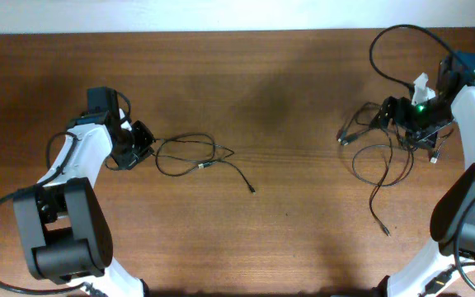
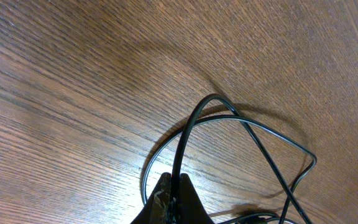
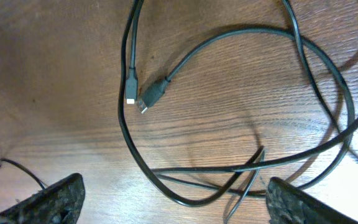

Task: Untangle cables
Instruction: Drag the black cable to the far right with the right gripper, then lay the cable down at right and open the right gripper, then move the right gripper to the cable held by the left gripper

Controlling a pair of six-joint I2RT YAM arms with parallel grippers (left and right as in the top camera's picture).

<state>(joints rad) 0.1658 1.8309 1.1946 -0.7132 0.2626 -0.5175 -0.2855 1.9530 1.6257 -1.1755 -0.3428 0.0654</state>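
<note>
A thin black cable [image 1: 190,155] lies in loops at the left of the table, its free end with a small plug [image 1: 251,189] trailing right. My left gripper [image 1: 141,142] is shut on this cable's left end; in the left wrist view the cord [image 2: 191,134] runs up from between the closed fingertips [image 2: 175,186]. At the right, other thin black cables [image 1: 380,161] lie in a tangle with plugs [image 3: 146,98]. My right gripper [image 1: 398,111] is open above that tangle, and loops of cord [image 3: 229,168] lie between its spread fingers [image 3: 176,196].
The wooden table [image 1: 287,99] runs between the two cable groups. A loose plug end [image 1: 384,232] lies near the front right. The right arm's own thicker cable [image 1: 394,49] arcs over the back right corner.
</note>
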